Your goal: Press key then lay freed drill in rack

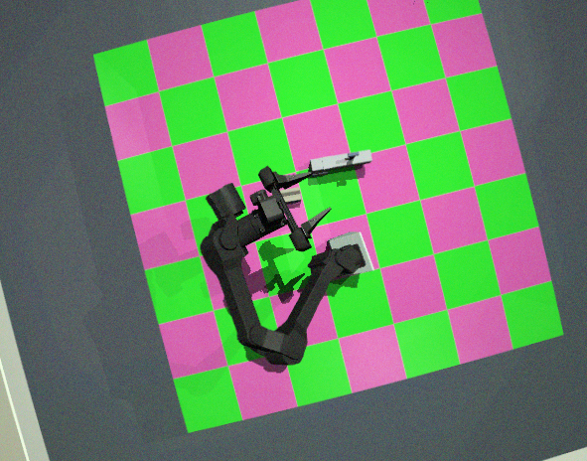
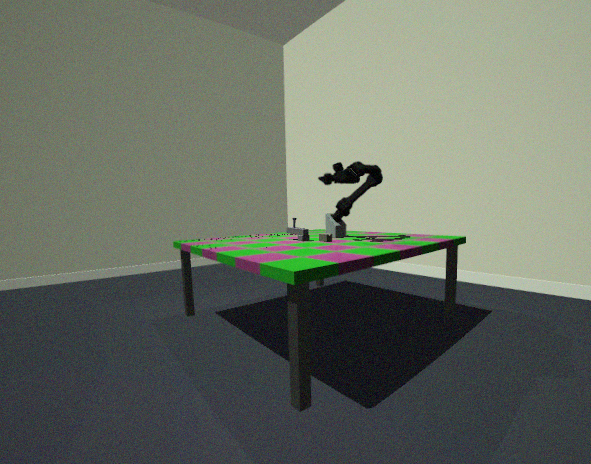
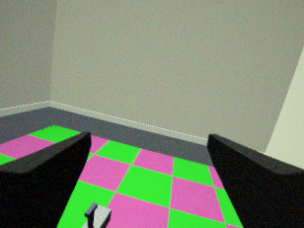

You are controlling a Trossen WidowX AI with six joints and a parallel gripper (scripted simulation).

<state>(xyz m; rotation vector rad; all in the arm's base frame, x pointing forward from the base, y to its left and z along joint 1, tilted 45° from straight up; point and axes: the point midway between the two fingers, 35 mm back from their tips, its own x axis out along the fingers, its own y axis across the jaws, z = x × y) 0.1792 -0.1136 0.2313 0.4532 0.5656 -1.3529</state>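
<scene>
A long pale grey block (image 1: 334,163) (image 2: 302,232) (image 3: 102,214) lies on the checkered table. A small dark upright piece with a flat bluish top (image 1: 353,155) (image 2: 294,221) (image 3: 91,210) stands at it; I cannot tell whether it is the key or the drill. No other key or drill part can be made out. A small beige grooved block (image 1: 292,196) (image 2: 325,237), which looks like the rack, lies beside it, partly hidden by the arm in the top view. My gripper (image 1: 321,191) (image 2: 320,178) (image 3: 150,138) is wide open and empty, high above the table.
The arm's pale grey base (image 1: 366,253) (image 2: 334,227) stands on the table, near both blocks. The arm bends over the pink and green table top (image 1: 458,224) (image 2: 331,257) (image 3: 143,184). Room walls stand beyond the table.
</scene>
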